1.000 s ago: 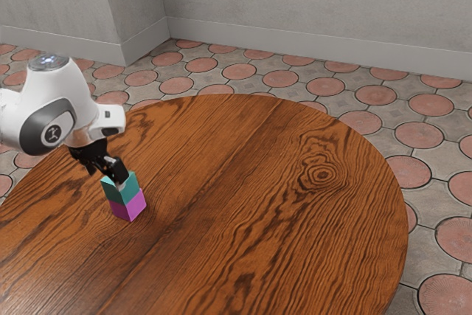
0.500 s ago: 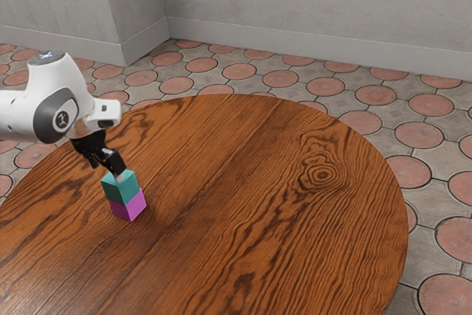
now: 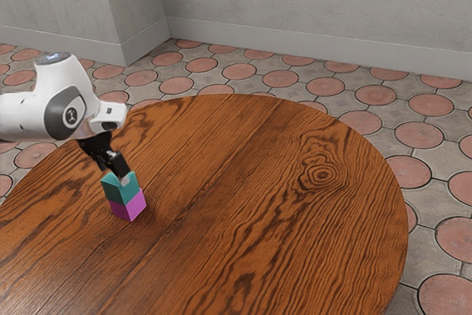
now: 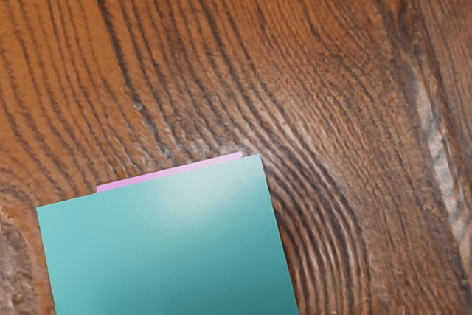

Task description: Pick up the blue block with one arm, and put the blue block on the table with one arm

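The black gripper (image 3: 119,173) is at the top of the blue block (image 3: 122,189), which looks teal and rests on a magenta block (image 3: 129,206). Whether the gripper touches it, and how its jaws stand, I cannot tell. The two blocks form a small stack, the upper one slightly offset from the lower. In the wrist view, the top face of the blue block (image 4: 166,245) lies close under my hand, with a thin strip of the magenta block (image 4: 173,172) showing along one edge.
The stack stands on a round wooden table (image 3: 258,204), near the arm at the exterior view's left. The table's curved rim runs around the exterior view's right, with a tiled floor (image 3: 376,95) beyond and a grey wall behind.
My hand lifted a little from the stack's top, then shifted slightly toward the exterior view's right and down. Both blocks have stayed where they were.
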